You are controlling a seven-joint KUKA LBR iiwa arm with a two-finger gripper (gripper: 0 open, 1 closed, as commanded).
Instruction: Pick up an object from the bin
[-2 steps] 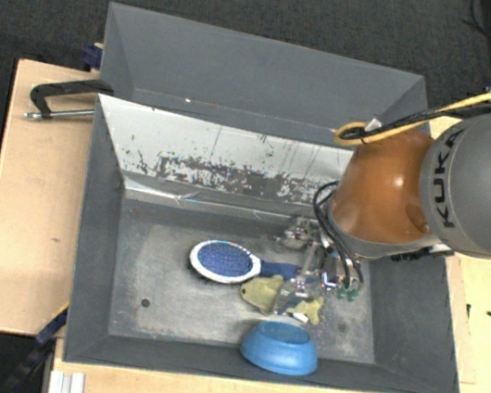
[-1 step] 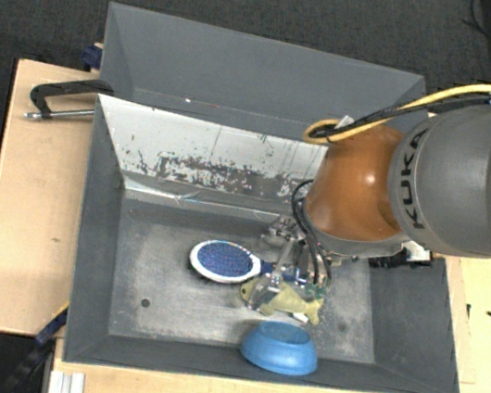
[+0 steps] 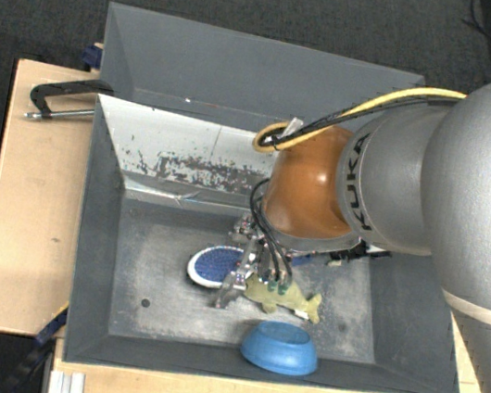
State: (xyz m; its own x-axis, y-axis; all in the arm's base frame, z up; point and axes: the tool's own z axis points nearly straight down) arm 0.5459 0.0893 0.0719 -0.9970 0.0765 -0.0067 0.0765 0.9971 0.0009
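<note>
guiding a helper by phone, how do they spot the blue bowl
In the grey bin, look along the view's lower wall. The blue bowl sits there, round and hollow, unlike the flat white-rimmed blue oval and pale toy above it.

Grey bin [image 3: 123, 301] with 3 things on its floor: blue oval disc [image 3: 212, 267], pale yellow figure [image 3: 291, 302], blue bowl [image 3: 281, 349]

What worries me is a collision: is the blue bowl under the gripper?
No, the bowl sits at the near wall, apart from the gripper.
</note>
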